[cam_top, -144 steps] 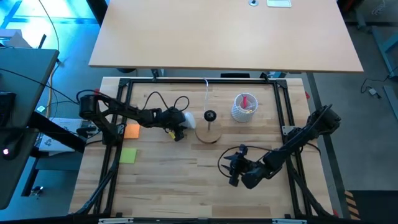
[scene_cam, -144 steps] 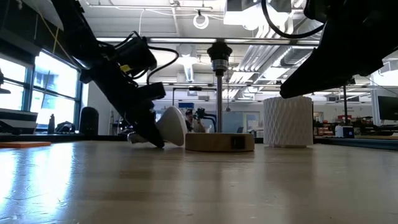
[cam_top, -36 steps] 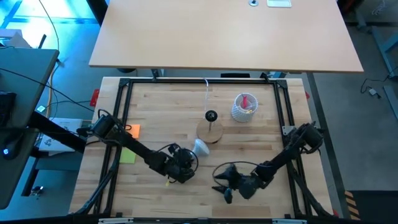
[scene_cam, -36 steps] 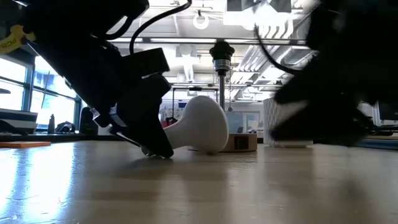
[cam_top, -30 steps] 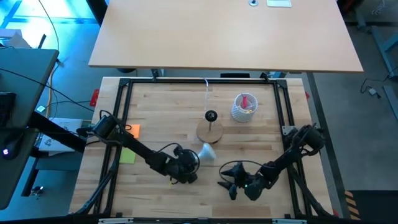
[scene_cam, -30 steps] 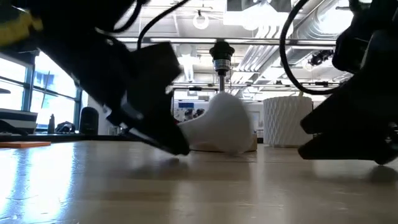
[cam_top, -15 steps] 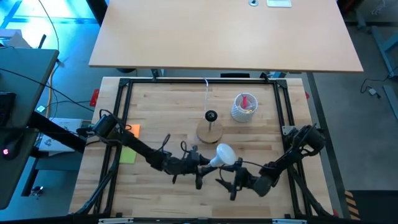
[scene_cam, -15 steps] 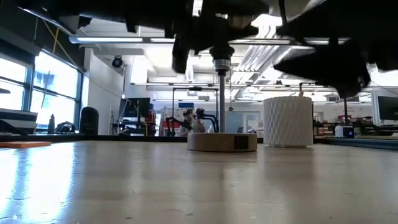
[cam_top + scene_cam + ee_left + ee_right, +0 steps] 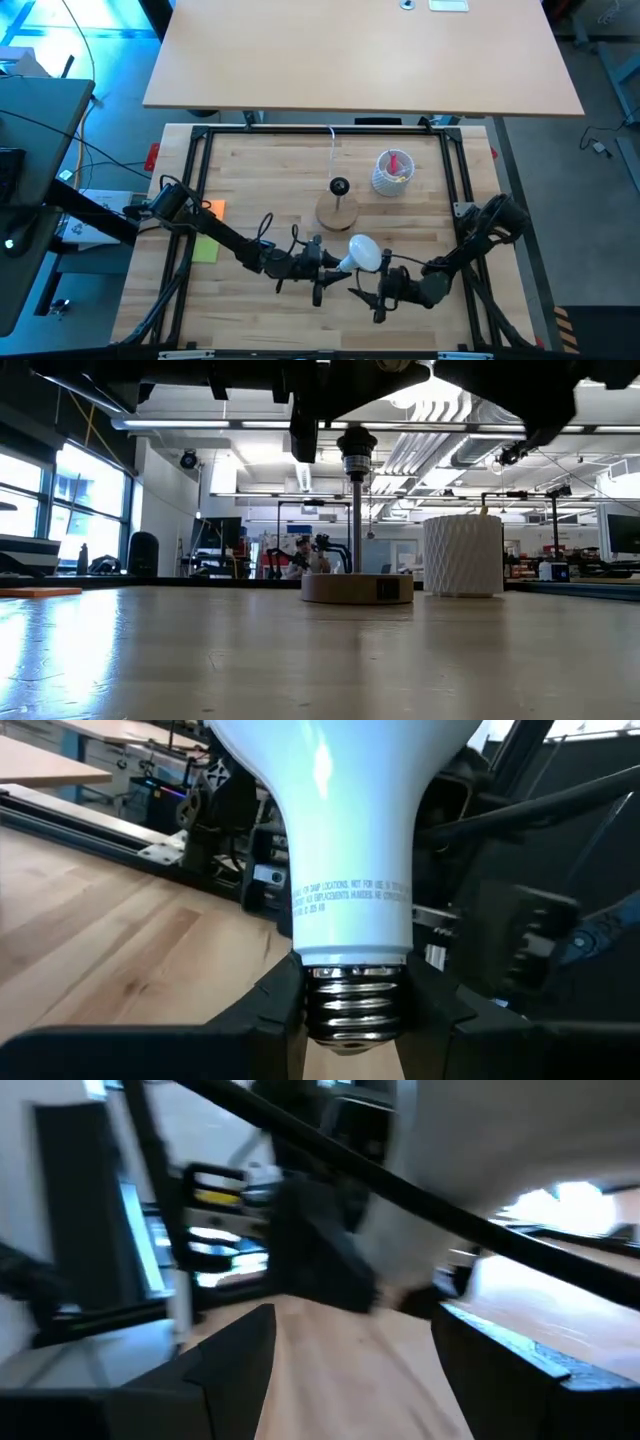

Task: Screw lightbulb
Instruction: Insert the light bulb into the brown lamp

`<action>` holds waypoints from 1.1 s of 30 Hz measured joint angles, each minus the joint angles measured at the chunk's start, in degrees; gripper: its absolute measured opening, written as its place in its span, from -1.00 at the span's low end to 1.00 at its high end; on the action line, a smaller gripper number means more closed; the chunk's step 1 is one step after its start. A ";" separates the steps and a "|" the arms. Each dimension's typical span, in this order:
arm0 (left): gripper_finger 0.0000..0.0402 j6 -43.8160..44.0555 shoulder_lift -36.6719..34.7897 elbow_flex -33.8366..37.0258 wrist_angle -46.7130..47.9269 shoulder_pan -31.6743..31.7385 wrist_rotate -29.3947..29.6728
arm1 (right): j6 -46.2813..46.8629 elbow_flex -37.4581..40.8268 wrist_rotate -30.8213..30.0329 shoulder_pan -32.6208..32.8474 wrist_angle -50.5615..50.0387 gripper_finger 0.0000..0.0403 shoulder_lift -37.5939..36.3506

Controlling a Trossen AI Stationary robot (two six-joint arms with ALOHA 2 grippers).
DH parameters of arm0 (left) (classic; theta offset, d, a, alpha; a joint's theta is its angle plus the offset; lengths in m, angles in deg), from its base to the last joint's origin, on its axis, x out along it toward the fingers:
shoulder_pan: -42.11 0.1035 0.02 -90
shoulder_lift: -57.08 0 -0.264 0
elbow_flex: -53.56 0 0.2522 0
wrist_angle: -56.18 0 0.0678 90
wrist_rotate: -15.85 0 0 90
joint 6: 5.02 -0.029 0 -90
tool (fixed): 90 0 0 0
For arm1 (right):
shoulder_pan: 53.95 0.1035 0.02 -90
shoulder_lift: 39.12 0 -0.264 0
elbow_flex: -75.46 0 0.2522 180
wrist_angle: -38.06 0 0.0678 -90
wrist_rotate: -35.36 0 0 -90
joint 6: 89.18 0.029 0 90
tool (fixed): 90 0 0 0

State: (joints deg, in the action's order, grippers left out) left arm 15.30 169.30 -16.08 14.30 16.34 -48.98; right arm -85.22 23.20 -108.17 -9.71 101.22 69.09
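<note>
Bright windows (image 9: 60, 500), ceiling pipes (image 9: 440, 445), tan desk (image 9: 360, 55)

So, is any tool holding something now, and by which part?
The left tool holds the lightbulb by its silvery screw neck. The right tool is open and holds nothing.

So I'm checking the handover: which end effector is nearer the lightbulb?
Left. The left end effector is clamped on the lightbulb at its screw neck; the right end effector is open just beside the globe, not gripping.
</note>
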 joint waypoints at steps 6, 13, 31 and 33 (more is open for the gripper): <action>-0.52 0.00 -0.11 0.02 -0.19 -0.04 0.69 | 0.24 0.08 6.31 -3.52 1.70 0.32 0.00; -0.52 -0.07 -0.26 -0.21 -0.32 -0.23 0.31 | -5.84 0.11 4.14 -2.50 4.57 0.32 -0.57; -0.53 -0.48 0.03 0.02 0.48 -0.73 0.30 | -5.28 -0.09 4.37 -3.13 -1.58 0.32 -4.77; -0.53 -0.54 0.02 0.02 0.48 -1.00 0.39 | -5.30 -0.06 7.37 -4.69 -1.71 0.32 -4.73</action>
State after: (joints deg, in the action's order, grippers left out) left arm 14.76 169.32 -16.06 14.79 15.33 -48.59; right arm -90.52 23.14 -100.81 -14.40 99.52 64.35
